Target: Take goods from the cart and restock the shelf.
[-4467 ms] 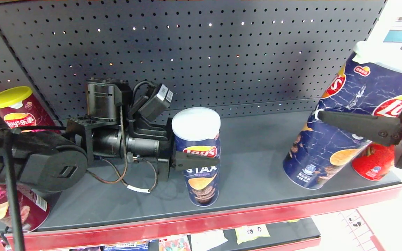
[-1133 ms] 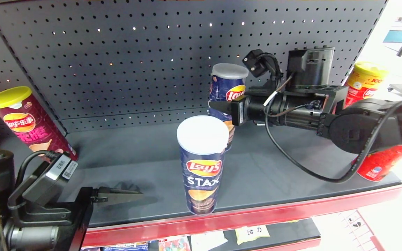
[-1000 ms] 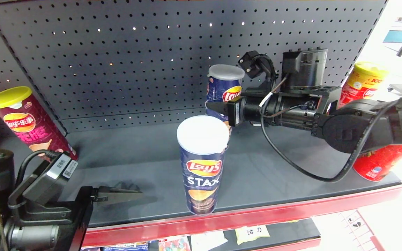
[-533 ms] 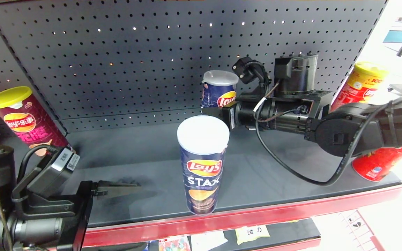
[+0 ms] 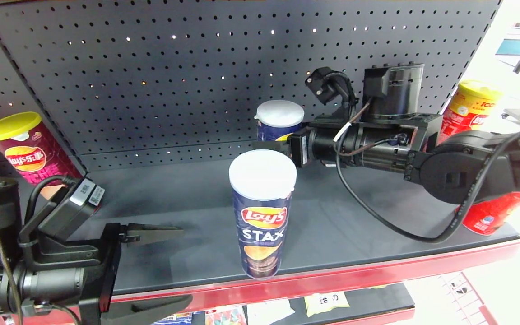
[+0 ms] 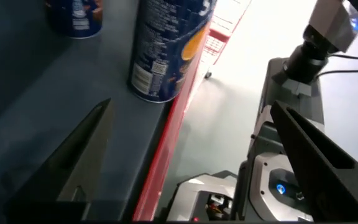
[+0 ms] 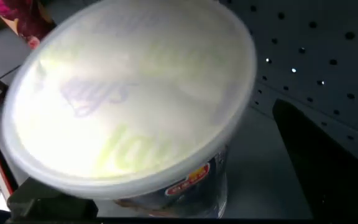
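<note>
A blue chip can (image 5: 262,212) with a white lid stands upright at the front edge of the grey shelf (image 5: 355,225). Behind it, close to the pegboard, my right gripper (image 5: 270,142) is open around a second blue can (image 5: 279,121), whose base is hidden. In the right wrist view that can's lid (image 7: 129,99) sits between the dark fingers (image 7: 328,162). My left gripper (image 5: 187,266) hangs open and empty at the shelf's front left, off the front can. The left wrist view has this gripper (image 6: 191,106) short of the front can (image 6: 166,50).
A maroon can with a yellow lid (image 5: 30,153) leans at the far left. Red cans (image 5: 467,113) (image 5: 490,212) stand at the right end behind my right arm. The shelf's red front lip (image 5: 377,271) runs below, with small goods on the lower shelf (image 5: 327,300).
My left gripper let go of the front can and drew back to the left. My right gripper brought the second can in behind it and lowered it over the last second.
</note>
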### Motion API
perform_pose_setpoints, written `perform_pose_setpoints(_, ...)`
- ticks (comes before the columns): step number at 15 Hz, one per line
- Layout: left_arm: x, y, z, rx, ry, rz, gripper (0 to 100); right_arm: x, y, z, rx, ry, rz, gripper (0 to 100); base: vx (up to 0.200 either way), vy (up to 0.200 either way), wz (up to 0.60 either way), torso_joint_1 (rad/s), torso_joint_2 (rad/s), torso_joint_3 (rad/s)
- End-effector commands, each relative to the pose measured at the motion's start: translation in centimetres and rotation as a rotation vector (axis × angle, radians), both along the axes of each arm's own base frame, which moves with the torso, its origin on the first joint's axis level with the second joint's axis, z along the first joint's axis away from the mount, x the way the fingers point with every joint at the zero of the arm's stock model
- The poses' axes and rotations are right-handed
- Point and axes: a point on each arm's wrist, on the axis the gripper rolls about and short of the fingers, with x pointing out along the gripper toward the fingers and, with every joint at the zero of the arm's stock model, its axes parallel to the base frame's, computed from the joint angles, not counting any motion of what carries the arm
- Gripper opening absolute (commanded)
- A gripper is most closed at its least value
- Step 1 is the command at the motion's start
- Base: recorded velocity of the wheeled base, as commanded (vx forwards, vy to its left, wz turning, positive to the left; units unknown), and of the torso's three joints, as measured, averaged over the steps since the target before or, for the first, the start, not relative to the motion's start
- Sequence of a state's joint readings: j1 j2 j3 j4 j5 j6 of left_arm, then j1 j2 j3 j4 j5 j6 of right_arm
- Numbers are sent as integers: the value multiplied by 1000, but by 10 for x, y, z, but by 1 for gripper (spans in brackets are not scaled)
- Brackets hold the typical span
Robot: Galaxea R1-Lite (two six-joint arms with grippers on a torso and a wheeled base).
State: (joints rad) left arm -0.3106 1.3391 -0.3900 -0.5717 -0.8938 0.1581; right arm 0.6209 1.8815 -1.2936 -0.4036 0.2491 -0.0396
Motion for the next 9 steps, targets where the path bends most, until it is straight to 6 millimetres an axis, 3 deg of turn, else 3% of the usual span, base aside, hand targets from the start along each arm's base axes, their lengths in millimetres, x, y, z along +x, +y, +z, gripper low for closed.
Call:
perform_pose_setpoints(1,6,1,8,-8,-28,17,100,-20,-14,8,2,-4,0,100,0,0,0,0,0,0)
perform_pose_setpoints(9,21,-3,12,23,-55,100,100,-77,-60,16,-7,-12,-76,100,0,0,0,0,0,0)
